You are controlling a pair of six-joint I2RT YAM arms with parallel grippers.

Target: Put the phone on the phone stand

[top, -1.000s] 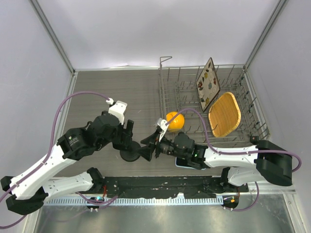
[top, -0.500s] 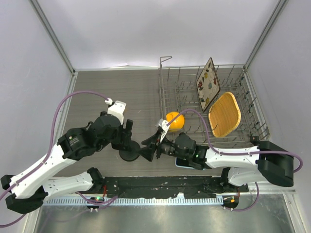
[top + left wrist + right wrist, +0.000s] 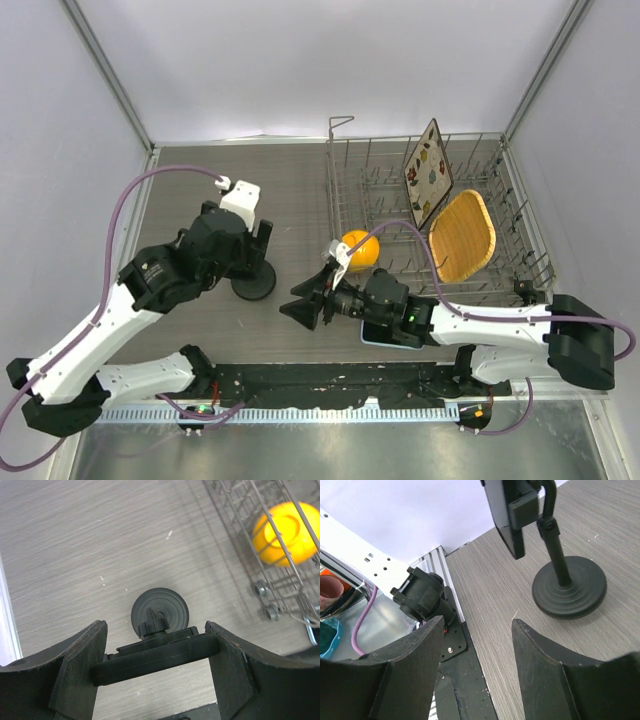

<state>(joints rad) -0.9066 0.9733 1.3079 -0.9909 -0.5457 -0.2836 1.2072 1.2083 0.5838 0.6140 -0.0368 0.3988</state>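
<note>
1. Phone (image 3: 375, 341): black-faced slab with a pale blue edge, lying flat on the table (image 3: 200, 190), near right. It is mostly hidden under the right arm and is not on the stand.
2. Phone stand (image 3: 252, 288): black, with a round base held up off the table left of centre, an upright post and a cradle on top. No phone is seen in the cradle.
3. Left pincer (image 3: 157, 645): spread wide and clamped from above on the stand's cradle bar, one finger against each end.
4. Right pincer (image 3: 477, 630): parted, nothing between the fingers, touching nothing. It hovers high just right of the stand and points at it; the phone lies behind it.
5. Step in hand, as judged: carry the stand to a new place and set it down.
6. Method advised: the left grip holds firm and sets the base down flat. The right pincer goes back to the phone, takes it by its long edges and lowers it squarely into the cradle.
7. Risk: a tilted stand may tip under the phone.
</note>
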